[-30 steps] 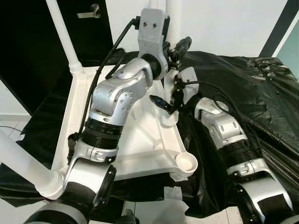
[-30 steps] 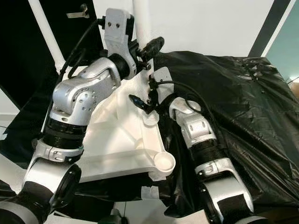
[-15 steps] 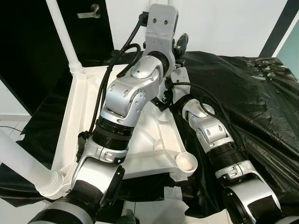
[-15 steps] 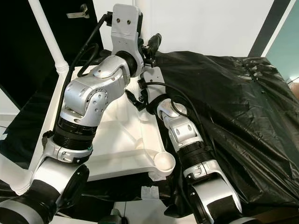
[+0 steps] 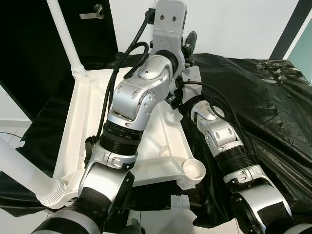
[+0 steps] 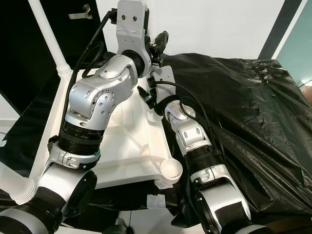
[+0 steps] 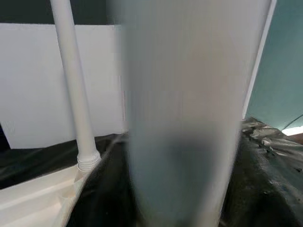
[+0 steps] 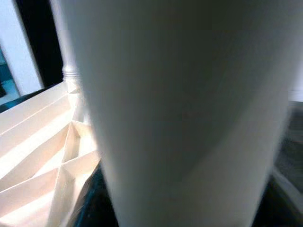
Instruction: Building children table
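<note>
My left arm (image 5: 131, 97) is shiny silver metal with round, smooth parts. It has black ribbed rings at the joints, and a thin green ring under one of them. A flat grey box with two small dark screw holes sits at its wrist. Thick black cables loop along it. My right arm (image 5: 222, 134) is silver too, with black bands, small screws and a thin black cable.

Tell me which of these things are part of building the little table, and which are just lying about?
Part of the job:
upturned white tabletop
fitted legs
empty corner socket
leg being fitted
left gripper
right gripper

Just lying about:
black plastic sheet
door handle
</note>
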Motion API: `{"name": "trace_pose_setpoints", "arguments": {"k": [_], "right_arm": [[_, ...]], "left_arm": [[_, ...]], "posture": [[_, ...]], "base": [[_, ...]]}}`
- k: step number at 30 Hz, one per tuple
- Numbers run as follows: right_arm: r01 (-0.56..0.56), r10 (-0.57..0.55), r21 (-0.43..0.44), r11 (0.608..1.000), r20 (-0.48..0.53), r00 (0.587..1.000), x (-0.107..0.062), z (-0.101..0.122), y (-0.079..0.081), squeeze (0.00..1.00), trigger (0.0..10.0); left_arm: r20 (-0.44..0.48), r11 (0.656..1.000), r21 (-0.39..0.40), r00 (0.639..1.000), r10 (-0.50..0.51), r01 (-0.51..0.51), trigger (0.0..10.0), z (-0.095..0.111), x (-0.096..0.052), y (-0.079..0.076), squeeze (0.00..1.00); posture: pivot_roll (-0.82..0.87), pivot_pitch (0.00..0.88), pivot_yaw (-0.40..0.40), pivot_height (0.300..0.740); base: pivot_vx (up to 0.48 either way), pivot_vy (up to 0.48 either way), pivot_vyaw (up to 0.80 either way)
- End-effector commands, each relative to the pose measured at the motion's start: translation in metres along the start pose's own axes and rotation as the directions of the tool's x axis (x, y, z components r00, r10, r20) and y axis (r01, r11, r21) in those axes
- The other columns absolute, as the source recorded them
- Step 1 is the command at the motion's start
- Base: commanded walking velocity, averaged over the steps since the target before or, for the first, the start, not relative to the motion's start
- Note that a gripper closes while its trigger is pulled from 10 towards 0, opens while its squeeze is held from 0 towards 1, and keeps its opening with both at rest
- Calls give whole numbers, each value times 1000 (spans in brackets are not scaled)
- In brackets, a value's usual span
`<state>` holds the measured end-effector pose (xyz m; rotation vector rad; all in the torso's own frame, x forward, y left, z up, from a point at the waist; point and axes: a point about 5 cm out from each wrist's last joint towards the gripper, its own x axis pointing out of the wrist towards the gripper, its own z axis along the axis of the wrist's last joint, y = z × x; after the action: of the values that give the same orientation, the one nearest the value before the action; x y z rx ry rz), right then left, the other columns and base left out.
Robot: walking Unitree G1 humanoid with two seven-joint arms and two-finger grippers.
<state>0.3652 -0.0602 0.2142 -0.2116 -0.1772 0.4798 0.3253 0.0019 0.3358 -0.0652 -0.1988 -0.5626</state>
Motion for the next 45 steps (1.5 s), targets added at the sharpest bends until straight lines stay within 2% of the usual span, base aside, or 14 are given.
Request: {"name": "trace_pose_setpoints", "arguments": {"k": [1,4,5,6,9,14,20,25,27,28,33,36,38,45], "right_arm": [[1,-1,-4,1000,-5,1000,2,1,2,0,10000],[7,-7,8,1000,-6,1000,3,2,1,0,10000],[11,-11,15,1000,-7,1000,3,3,0,0,10000],[22,-22,29,999,-9,1000,3,3,-2,0,10000],[31,-30,36,999,-10,999,3,4,-4,0,10000],[74,-72,83,994,-33,997,4,3,-12,0,10000],[119,-113,109,987,-53,992,4,1,-19,0,10000],[120,-115,123,985,-47,992,3,1,-22,0,10000],[120,-115,123,985,-47,992,3,1,-22,0,10000],[78,-73,143,987,-38,997,0,1,-18,0,10000],[59,-54,157,986,-34,998,-3,0,-17,0,10000],[75,-71,164,984,-32,997,-9,-3,-22,0,10000],[75,-71,164,984,-32,997,-9,-3,-22,0,10000],[105,-104,183,978,-14,995,-14,-2,-33,0,10000]], "left_arm": [[53,997,33,996,-71,69,10000,11,0,-11,1000],[63,995,71,996,-68,63,10000,11,0,-10,1000],[68,994,100,996,-62,55,10000,11,-1,-8,906],[83,992,113,994,-65,55,10000,10,-2,-5,0],[96,991,120,993,-69,58,10000,10,-4,-2,0],[198,996,42,977,-84,77,10000,13,-16,12,0],[213,990,83,968,-132,117,10000,8,-25,14,0],[150,978,142,973,-173,152,10000,-16,-40,15,0],[150,978,142,973,-173,152,10000,-16,-40,15,0],[102,968,171,974,-203,184,10000,-34,-52,18,0],[72,955,208,970,-232,213,10000,-47,-63,19,0],[25,914,290,953,-303,283,10000,-64,-87,17,0],[25,914,290,953,-303,283,10000,-64,-87,17,0],[-107,892,275,933,-343,359,10000,-93,-123,20,0]], "posture": [[163,17,-18,740],[160,18,-18,740],[160,18,-18,740],[155,20,-18,740],[155,20,-18,740],[157,28,-20,740],[163,35,-24,740],[166,38,-25,740],[166,38,-25,740],[169,38,-31,740],[175,41,-38,740],[185,48,-44,740],[185,48,-44,740],[192,53,-47,740]], "base": [[0,0,0],[0,0,0],[0,0,0],[0,0,0],[0,0,0],[0,0,0],[0,0,0],[0,0,0],[0,0,0],[0,0,0],[0,0,0],[0,0,0],[0,0,0],[0,0,0]]}}
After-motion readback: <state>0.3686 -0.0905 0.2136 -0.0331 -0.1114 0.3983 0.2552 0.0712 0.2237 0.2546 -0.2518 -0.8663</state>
